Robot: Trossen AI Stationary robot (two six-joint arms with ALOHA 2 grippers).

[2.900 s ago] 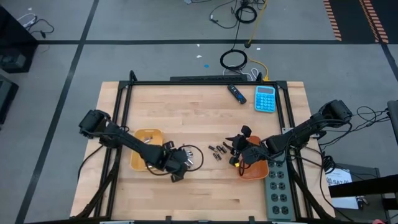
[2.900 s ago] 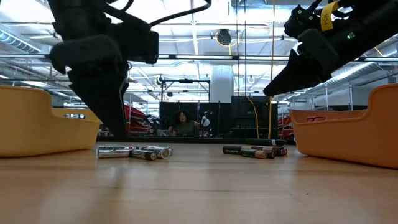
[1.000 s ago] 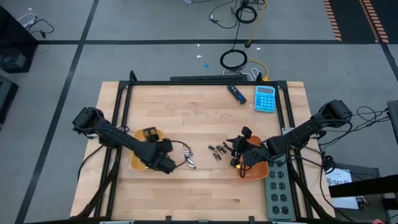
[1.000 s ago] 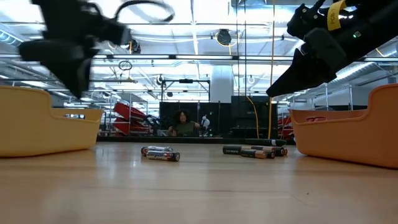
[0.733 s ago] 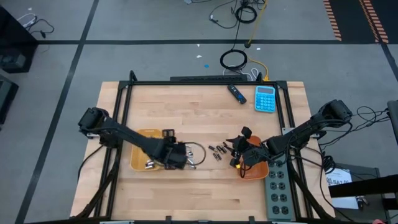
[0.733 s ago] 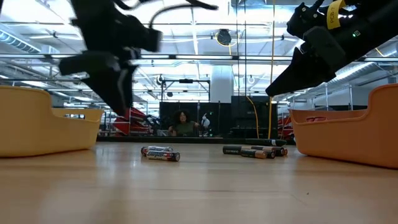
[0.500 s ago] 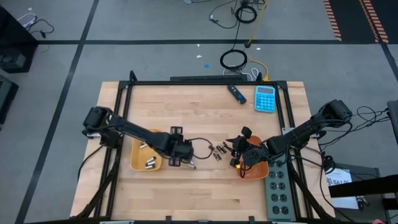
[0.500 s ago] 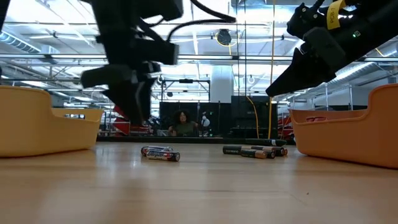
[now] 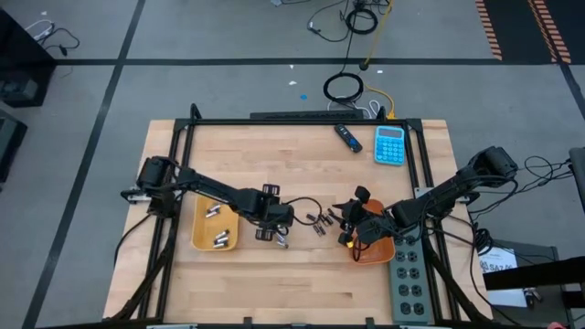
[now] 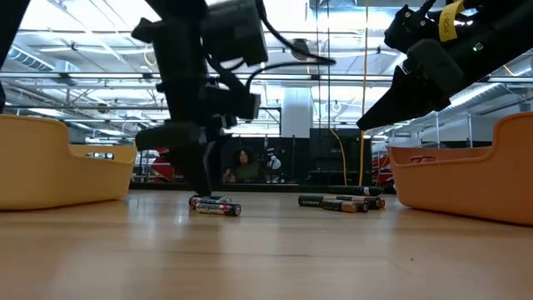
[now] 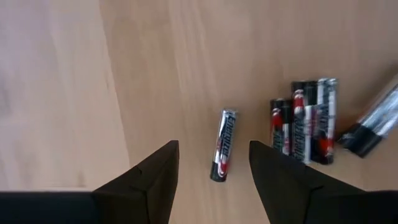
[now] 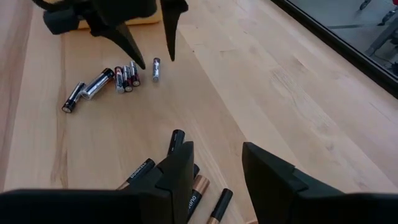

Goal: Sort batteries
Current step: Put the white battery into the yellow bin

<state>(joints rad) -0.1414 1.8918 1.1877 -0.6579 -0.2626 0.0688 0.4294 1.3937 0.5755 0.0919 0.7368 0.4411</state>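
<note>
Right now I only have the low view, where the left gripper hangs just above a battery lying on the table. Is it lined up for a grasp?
Observer: Yes. The left wrist view shows the left gripper open, with one finger on either side of a single thin battery.
Operator: Is anything close enough to get caught?
Observer: A row of thin batteries lies side by side just beyond one finger, apart from the single one.
Operator: What is inside the tray on the left arm's side? I only see its wall.
Observer: From above, that yellow tray already holds a few silver batteries.
</note>
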